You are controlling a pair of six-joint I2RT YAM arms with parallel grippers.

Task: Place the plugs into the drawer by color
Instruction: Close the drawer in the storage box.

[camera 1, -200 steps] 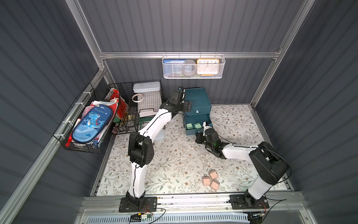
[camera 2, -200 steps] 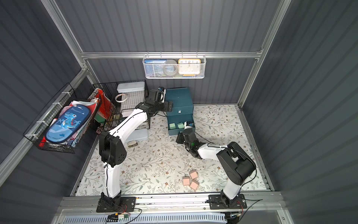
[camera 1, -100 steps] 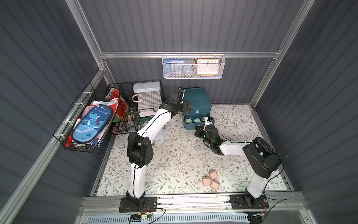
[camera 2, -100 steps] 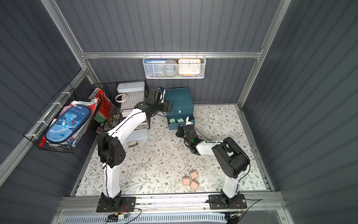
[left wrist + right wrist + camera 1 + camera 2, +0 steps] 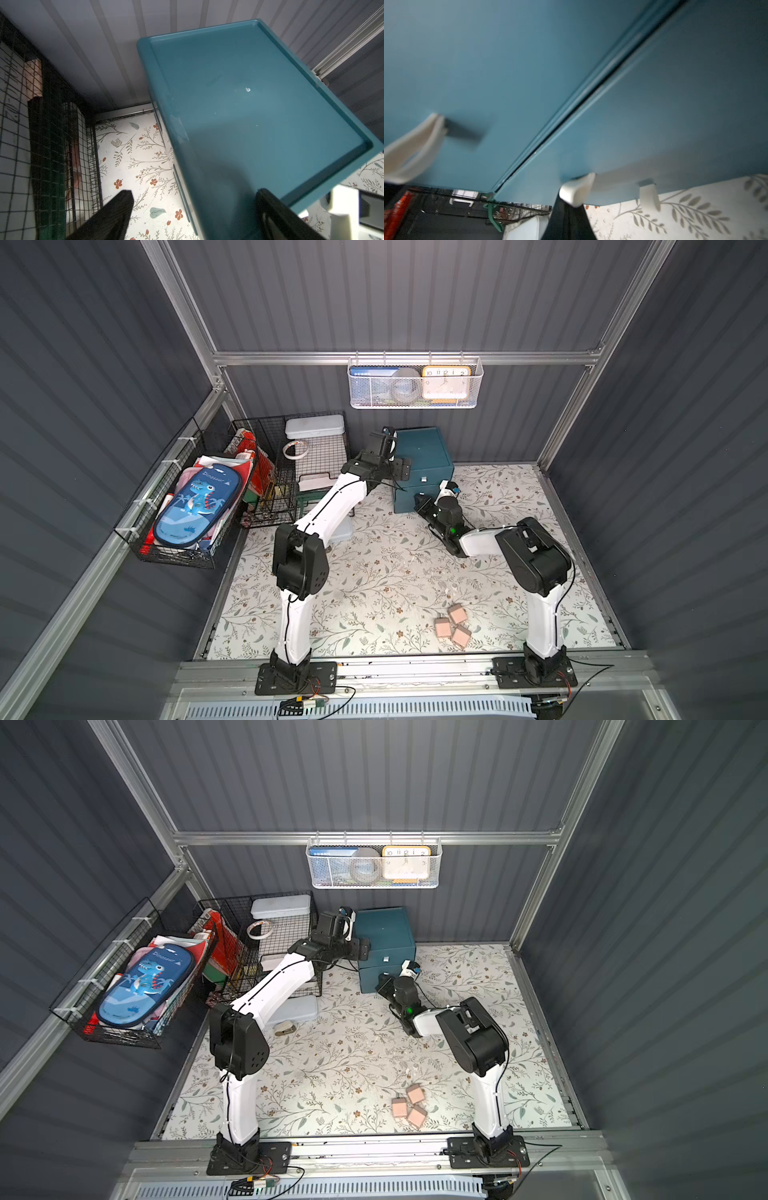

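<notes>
Moved since earlier: a drawer that stood pulled out a second ago, with mint green plugs lying in it, now sits flush in the dark teal three-drawer plastic cabinet [image 5: 422,456]; the right arm has followed it in.
Cabinet: at the back of the floral-patterned surface [image 5: 374,572], against the ribbed wall. Every front looks closed in both top views.
Plugs: three pale pink rounded-cube plugs [image 5: 452,624] lie bunched on the surface near its front edge, well apart from the cabinet. No blue or green plug shows now, so those colours are probably already sorted behind shut fronts.
Right hand [image 5: 419,501]: fingers together and carrying nothing, tips at what looks like the middle front, by its small white tab handle [image 5: 577,192]. Closed tips probably serve as a firm pusher here.
Left hand [image 5: 402,469]: fingers wide apart, holding nothing, astride the cabinet's upper corner. One finger [image 5: 116,214] hangs beside the cabinet's side and the other over its lid; contact cannot be told. It is likely there as a brace, so the light box does not slide while a drawer is worked.
Remaining: the pink plugs need a drawer of their own, and the right arm is nearer them.
Neighbour: a black wire-mesh rack [image 5: 291,489] stands just beside the cabinet.
</notes>
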